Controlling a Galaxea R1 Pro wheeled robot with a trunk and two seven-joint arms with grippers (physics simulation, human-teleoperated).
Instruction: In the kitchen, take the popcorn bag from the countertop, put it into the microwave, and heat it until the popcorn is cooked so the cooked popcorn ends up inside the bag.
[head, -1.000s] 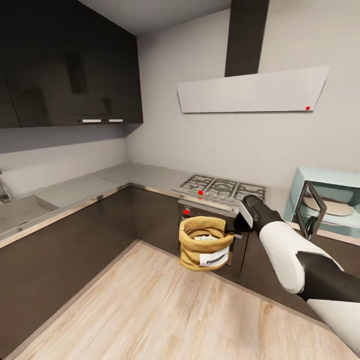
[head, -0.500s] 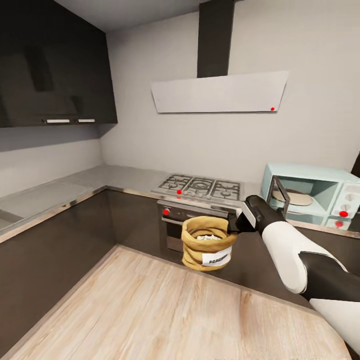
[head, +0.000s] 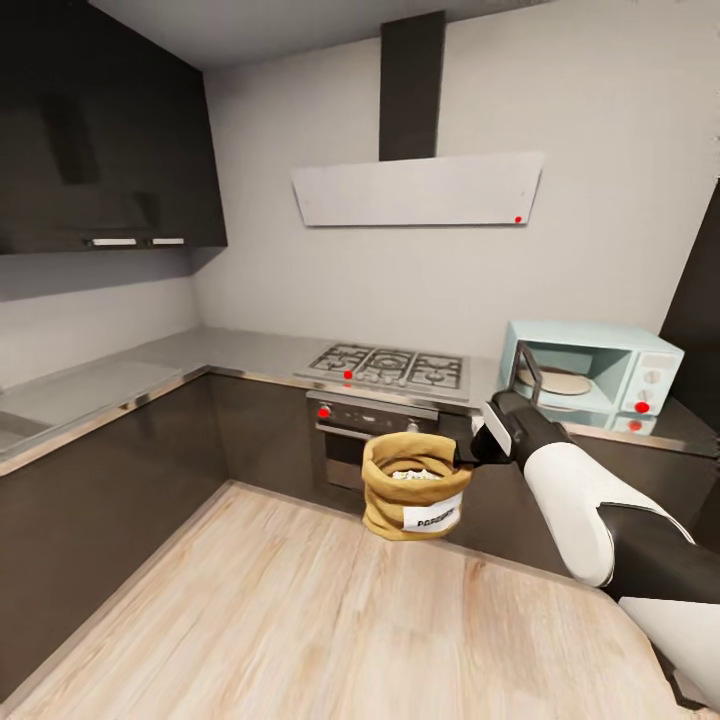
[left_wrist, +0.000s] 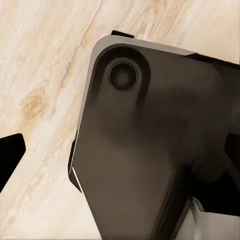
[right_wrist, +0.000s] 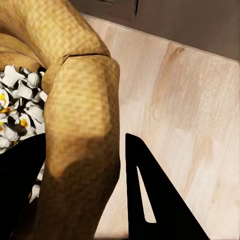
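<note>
The orange-brown popcorn bag (head: 413, 497) hangs in the air over the wooden floor, in front of the oven, white label facing me. My right gripper (head: 463, 455) is shut on its rolled rim; in the right wrist view the rim (right_wrist: 82, 125) sits between the two black fingers (right_wrist: 150, 200). Pale whitish popcorn (right_wrist: 15, 107) fills the bag (head: 412, 475). The pale blue microwave (head: 600, 375) stands on the grey countertop (head: 200, 352) at the right, its glass door (head: 528, 372) swung open. My left gripper (left_wrist: 120, 155) hangs open above the floor, next to a dark part of the robot.
A gas hob (head: 388, 365) sits in the countertop with a built-in oven (head: 355, 440) below and a pale hood (head: 415, 190) above. Dark cabinets (head: 100, 480) run along the left and back. A dark tall unit (head: 700, 300) stands right of the microwave.
The whole view has swung to the right, so the camera moved: the microwave now shows in full. The bag stays held in my right gripper at the same spot in view.
</note>
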